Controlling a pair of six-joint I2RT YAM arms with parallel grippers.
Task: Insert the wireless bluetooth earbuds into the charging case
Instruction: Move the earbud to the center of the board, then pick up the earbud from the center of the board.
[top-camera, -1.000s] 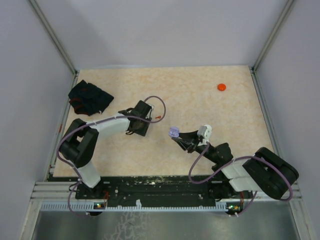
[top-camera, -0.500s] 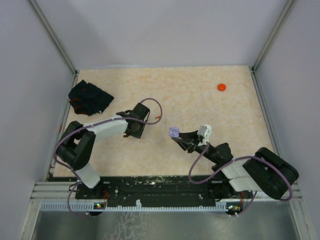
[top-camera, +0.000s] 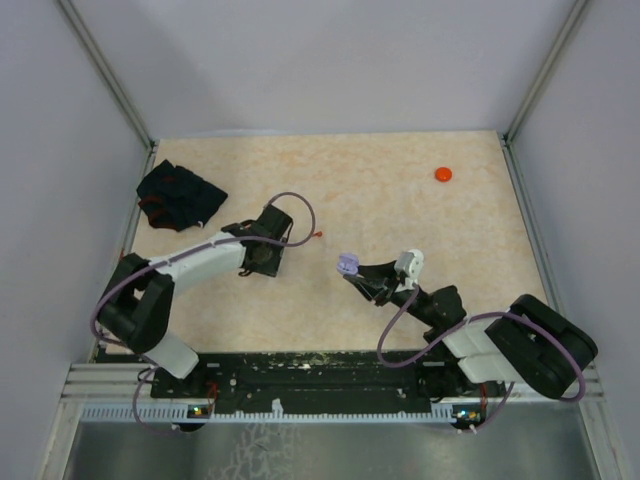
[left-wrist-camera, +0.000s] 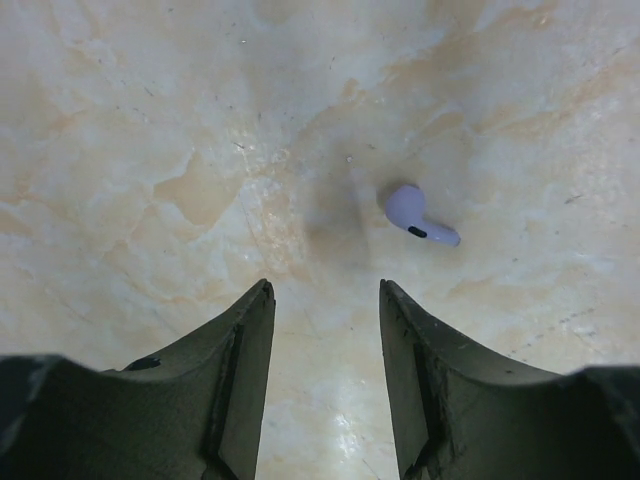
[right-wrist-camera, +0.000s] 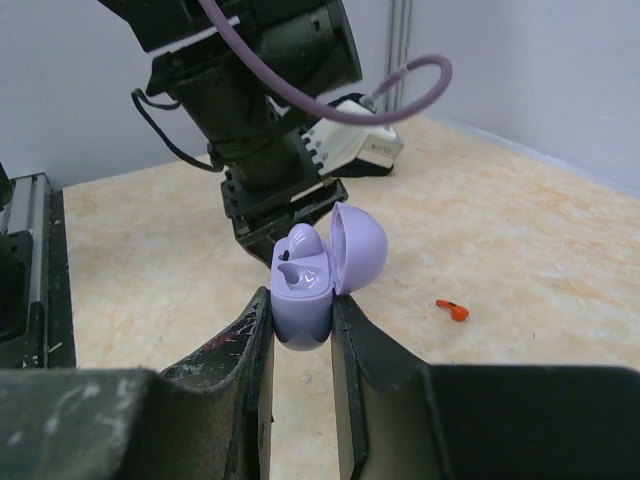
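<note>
black cloth (top-camera: 180, 195) lies bunched at the 10 o'clock corner of the table (top-camera: 400, 200). from its base at 7 o'clock the left arm folds at a low elbow, and its white forearm runs toward 2 o'clock, wrist bent so the left gripper (left-wrist-camera: 325, 290) points straight down at the marbled top. its two dark fingers stand moderately apart with nothing between them, hanging above the surface. a pale purple earbud (left-wrist-camera: 418, 217) lies loose on the table at about 1 o'clock from the fingertips in the wrist view, near them but not touched; from above it is hidden by the gripper. a red earbud (top-camera: 318, 235) lies just at 3 o'clock of that gripper. further right, the right gripper (right-wrist-camera: 300, 305) is clamped on the lower half of the pale purple charging case (right-wrist-camera: 300, 290), held clear of the table with its lid swung open toward 2 o'clock and a seated earbud (right-wrist-camera: 303, 240) in one socket. the right arm reaches in from its 5 o'clock base toward 10 o'clock. a red disc (top-camera: 443, 174) sits well apart at 1 o'clock.
</note>
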